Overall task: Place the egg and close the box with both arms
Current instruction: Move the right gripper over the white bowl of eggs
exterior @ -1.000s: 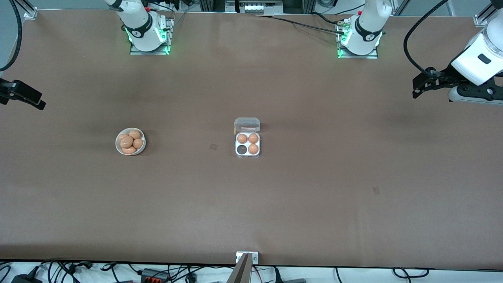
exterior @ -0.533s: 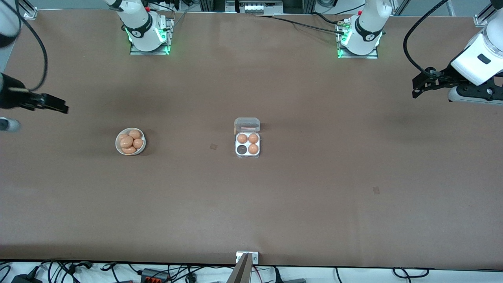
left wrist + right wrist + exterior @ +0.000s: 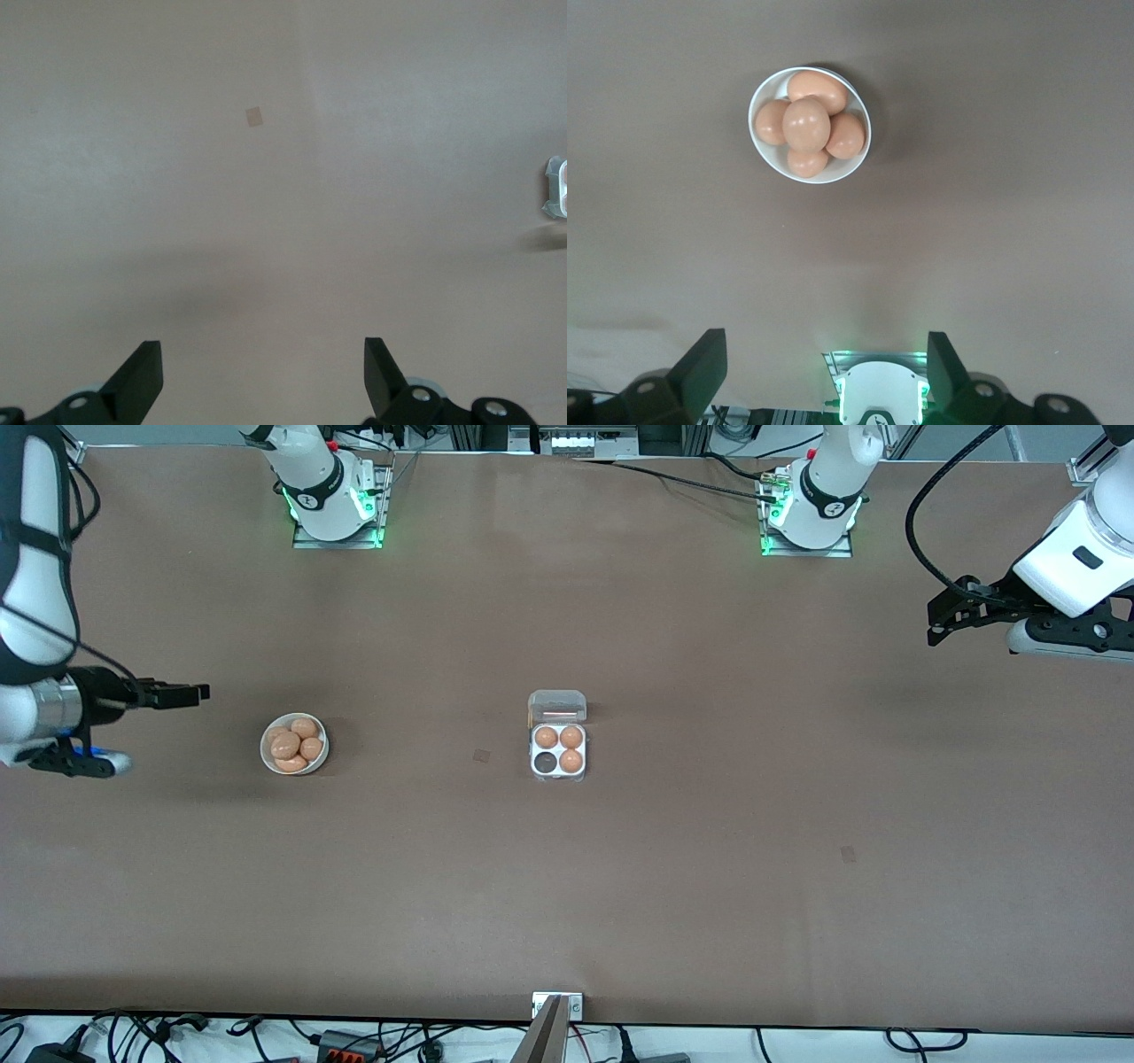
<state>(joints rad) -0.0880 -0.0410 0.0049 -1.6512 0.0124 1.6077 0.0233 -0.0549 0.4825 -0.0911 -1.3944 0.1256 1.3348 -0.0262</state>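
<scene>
The box (image 3: 558,749) sits mid-table, its clear lid (image 3: 557,706) hinged open toward the robots' bases. Three orange-brown eggs fill its cells; the cell (image 3: 544,763) nearest the camera on the right arm's side is empty. Several more eggs (image 3: 806,124) lie heaped in a white bowl (image 3: 264,755) toward the right arm's end. My right gripper (image 3: 190,691) hangs open and empty over bare table beside the bowl, which shows in the right wrist view (image 3: 833,175) ahead of the gripper (image 3: 824,363). My left gripper (image 3: 939,624) waits open and empty at the left arm's end; its wrist view (image 3: 263,372) catches only the box's edge (image 3: 556,186).
Two small tape patches mark the brown table, one (image 3: 481,755) between bowl and box, another (image 3: 848,854) nearer the camera toward the left arm's end. The arm bases (image 3: 332,500) (image 3: 811,509) stand along the edge farthest from the camera. Cables run below the near edge.
My right arm has swung in from the table's end toward the bowl, its gripper still open. The left arm has hardly moved. Bowl and box are unchanged.
</scene>
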